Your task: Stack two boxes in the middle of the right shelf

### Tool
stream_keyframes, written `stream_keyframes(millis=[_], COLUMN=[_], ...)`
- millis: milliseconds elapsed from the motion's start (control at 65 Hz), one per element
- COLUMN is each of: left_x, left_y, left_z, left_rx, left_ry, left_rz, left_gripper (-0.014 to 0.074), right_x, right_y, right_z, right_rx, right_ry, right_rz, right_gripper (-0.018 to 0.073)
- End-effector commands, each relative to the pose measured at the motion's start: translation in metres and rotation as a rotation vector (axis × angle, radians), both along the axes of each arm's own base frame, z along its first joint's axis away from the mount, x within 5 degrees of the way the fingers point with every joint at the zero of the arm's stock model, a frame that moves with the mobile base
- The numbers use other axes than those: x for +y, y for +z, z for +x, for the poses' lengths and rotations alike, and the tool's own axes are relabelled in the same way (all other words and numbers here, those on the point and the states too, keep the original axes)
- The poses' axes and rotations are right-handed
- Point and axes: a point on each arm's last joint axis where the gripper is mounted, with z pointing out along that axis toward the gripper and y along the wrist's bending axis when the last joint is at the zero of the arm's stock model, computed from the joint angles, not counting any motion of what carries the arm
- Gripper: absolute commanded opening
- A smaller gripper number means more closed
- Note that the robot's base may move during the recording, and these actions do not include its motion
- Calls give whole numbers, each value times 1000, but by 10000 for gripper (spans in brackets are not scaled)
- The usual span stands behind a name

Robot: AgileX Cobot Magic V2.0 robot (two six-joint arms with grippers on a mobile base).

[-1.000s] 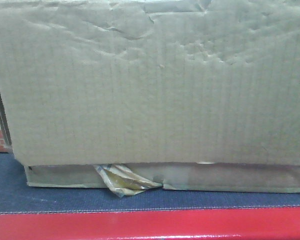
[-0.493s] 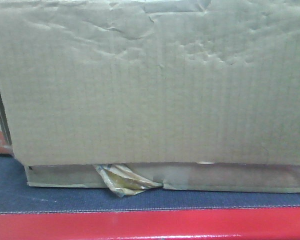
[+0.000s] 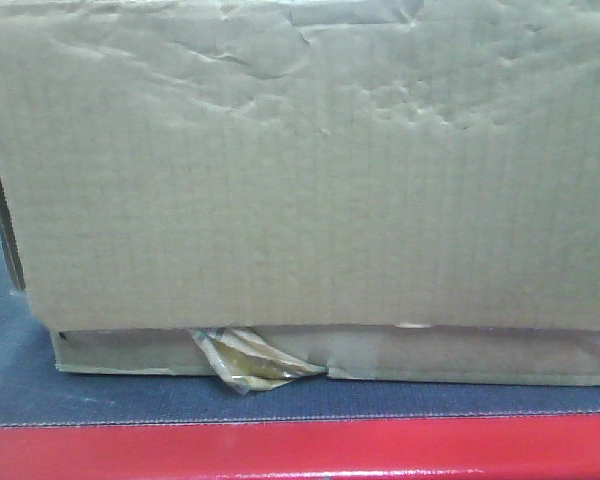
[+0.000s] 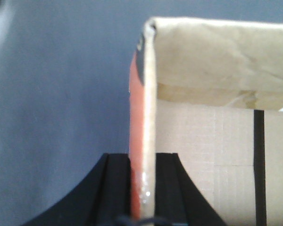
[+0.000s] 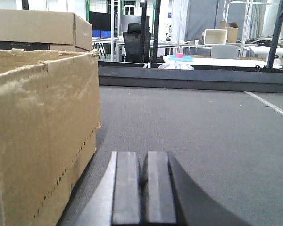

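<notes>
In the front view an open box's brown flap, wrinkled and dented, is folded down over its front wall, which has a yellowish tape scrap. The box sits on a dark grey felt platform. My left gripper is shut on the upright wall of an open carton with a red outer face. My right gripper is shut and holds nothing. It lies low over the grey felt, just right of a brown cardboard box. The shelf is out of view.
A red rim edges the platform's front. Another brown carton stands behind the box in the right wrist view. A dark rail bounds the felt's far side. Beyond it are tables, a chair and metal racks.
The red-printed carton seen at the left edge of the front view has gone from that view. The box with the folded-down flap has not moved.
</notes>
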Motion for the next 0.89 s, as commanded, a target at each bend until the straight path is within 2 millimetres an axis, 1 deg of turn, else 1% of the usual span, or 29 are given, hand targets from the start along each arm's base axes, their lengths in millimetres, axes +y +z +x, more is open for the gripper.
stream_keyframes(millis=[0, 46, 77, 92, 169, 185, 292, 385, 462, 523, 662, 739, 800, 847, 877], left_x=[-15, -24, -33, -34, -57, -64, -103, -141, -170, -188, -224, -237, -247, -250, -253], left_y=[34, 48, 58, 62, 81, 85, 98, 98, 92, 85, 61, 44, 26, 16, 6], left_z=[-10, -13, -15, -17, -23, -25, -32, -36, -37, -39, -40, -39, -38, -37, -36], left_rx=[-93, -142, -178, -192, -259, -277, -331, -329, -306, -287, -203, -145, -84, -52, -19], left_ry=[5, 27, 44, 58, 72, 64, -1, -89, -137, -155, -202, -229, -228, -221, -216], left_rz=[-26, -41, -40, -34, -2, 6, -30, -74, -85, -77, -61, -47, -39, -37, -32], left_gripper=[-111, -111, -111, -111, -111, -111, -111, -111, -111, -111, -111, -111, -111, -111, -111], right_x=[0, 0, 0, 0, 0, 0, 0, 0, 0, 0, 0, 0, 0, 0, 0], right_y=[2, 2, 2, 2, 2, 2, 2, 2, 2, 2, 2, 2, 2, 2, 2], right_z=[0, 0, 0, 0, 0, 0, 0, 0, 0, 0, 0, 0, 0, 0, 0], right_rx=[-27, -27, -27, -27, -27, -27, -27, -27, -27, -27, -27, -27, -27, -27, -27], right_ry=[-6, -6, -6, -6, -6, -6, -6, -6, -6, -6, -6, -6, -6, -6, -6], right_rz=[-1, -1, -1, -1, -1, -1, -1, -1, -1, -1, -1, -1, -1, -1, -1], right_gripper=[-160, -160, -160, -160, -160, -160, -160, -160, -160, -160, -160, -160, -160, -160, -160])
